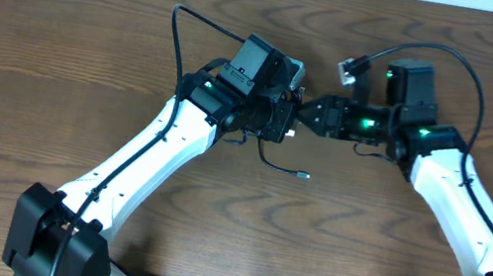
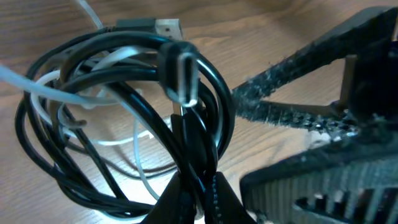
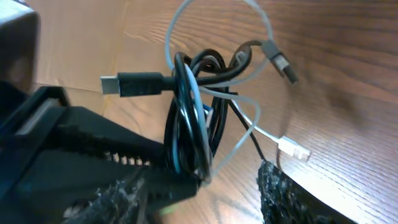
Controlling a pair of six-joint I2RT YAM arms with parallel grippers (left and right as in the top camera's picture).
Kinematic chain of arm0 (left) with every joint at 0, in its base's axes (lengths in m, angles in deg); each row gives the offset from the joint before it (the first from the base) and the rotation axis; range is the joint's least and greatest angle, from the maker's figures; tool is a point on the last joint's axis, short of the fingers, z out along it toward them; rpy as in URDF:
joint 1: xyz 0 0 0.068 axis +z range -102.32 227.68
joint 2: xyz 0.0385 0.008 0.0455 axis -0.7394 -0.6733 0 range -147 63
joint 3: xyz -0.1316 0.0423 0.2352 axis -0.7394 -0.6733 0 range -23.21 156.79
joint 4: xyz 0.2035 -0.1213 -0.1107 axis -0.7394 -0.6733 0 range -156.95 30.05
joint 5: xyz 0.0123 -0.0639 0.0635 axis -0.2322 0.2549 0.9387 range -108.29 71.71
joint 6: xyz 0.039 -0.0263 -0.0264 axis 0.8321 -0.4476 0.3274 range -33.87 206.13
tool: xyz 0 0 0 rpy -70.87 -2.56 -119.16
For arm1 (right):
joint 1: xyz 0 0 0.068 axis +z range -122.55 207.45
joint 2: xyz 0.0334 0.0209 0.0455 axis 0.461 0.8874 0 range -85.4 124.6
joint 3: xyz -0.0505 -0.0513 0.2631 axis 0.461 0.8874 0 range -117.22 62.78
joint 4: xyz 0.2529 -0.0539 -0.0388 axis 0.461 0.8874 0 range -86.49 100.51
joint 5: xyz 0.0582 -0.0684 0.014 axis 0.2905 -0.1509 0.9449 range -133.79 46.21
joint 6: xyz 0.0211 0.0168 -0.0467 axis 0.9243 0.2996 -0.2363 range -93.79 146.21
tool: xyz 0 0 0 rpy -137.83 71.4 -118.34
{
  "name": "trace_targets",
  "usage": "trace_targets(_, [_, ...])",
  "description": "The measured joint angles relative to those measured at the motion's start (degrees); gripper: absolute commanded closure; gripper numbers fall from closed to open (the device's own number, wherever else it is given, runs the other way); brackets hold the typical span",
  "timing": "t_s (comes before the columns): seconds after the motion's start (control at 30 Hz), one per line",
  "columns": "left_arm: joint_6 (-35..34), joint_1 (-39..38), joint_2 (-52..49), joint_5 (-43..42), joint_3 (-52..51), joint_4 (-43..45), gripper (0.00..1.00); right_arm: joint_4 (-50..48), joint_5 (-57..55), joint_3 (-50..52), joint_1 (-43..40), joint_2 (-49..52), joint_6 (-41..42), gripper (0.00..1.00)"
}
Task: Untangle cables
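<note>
A: Nearest the lens in the left wrist view are the left gripper [image 2: 200, 186]'s own fingers, pinched together on several black strands at the near edge of the cables [image 2: 118, 118].

B: So that one has a hold. And the right gripper [image 3: 200, 182]?

A: Its padded fingers [image 3: 286, 193] stand wide apart, one on either side of the bundle, gripping nothing.

B: Where does the bundle sit?

A: At the middle of the table [image 1: 61, 47], a little toward the far side, right between the two grippers. It hangs in the air, well clear of the wood.

B: How far along does the untangling look?

A: Barely begun, by the look of it. The black cable [image 2: 37, 155] is wound in several turns, and the white cable [image 2: 13, 79] threads through those loops. The two are not parted anywhere.

B: Anything free?

A: Only ends. A black plug [image 3: 124, 82] pokes out of one side, and a grey plug [image 3: 283, 65] and a white plug [image 3: 292, 149] out of the other. In the overhead view one black tail [image 1: 299, 174] trails toward the near side.

B: Then nearly everything is left: drawing the white out of the black coils and laying each apart.
</note>
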Motion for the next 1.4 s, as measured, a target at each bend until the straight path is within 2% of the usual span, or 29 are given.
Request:
trace_targets(0.23, [-0.68,0.22,-0.11,-2.71,0.0,0.31,0.93,-3.72,-8.39,-0.02,2.43,0.35,2.29,0.58])
trace_targets(0.37, [-0.92,0.24,-0.17,-4.17,0.0,0.31,0.93,-6.49,-9.81,-0.02,2.8,1.57,3.13,0.78])
trace_targets(0.47, [-0.92,0.24,-0.2,-4.85,0.0,0.24,0.92,-5.35,-13.0,-0.02,3.04,1.92,4.5,0.91])
trace_targets(0.5, [-0.92,0.22,-0.2,-4.96,0.0,0.15,0.93,-4.2,-14.93,-0.02,3.08,1.95,4.94,0.99])
trace_targets(0.77, [-0.92,0.13,-0.2,-6.12,0.0,-0.39,0.92,8.46,-29.09,-0.07,3.13,2.05,9.86,0.99])
trace_targets(0.93, [-0.9,0.13,-0.2,-6.14,0.0,-0.37,0.93,11.54,-32.02,-0.09,3.13,2.08,10.67,0.99])
trace_targets(1.1, [-0.9,0.31,-0.2,-6.21,0.0,-0.48,0.93,19.52,-35.19,-0.09,2.58,2.08,11.19,0.99])
trace_targets(1.27, [-0.9,1.84,-0.2,-5.9,0.0,-1.05,0.93,25.7,-39.15,-0.09,-0.17,2.08,11.21,0.99])
trace_targets(1.4, [-0.68,3.1,-0.2,-3.91,0.0,-2.05,0.92,27.04,-40.96,-0.09,-3.08,2.08,10.71,0.99])
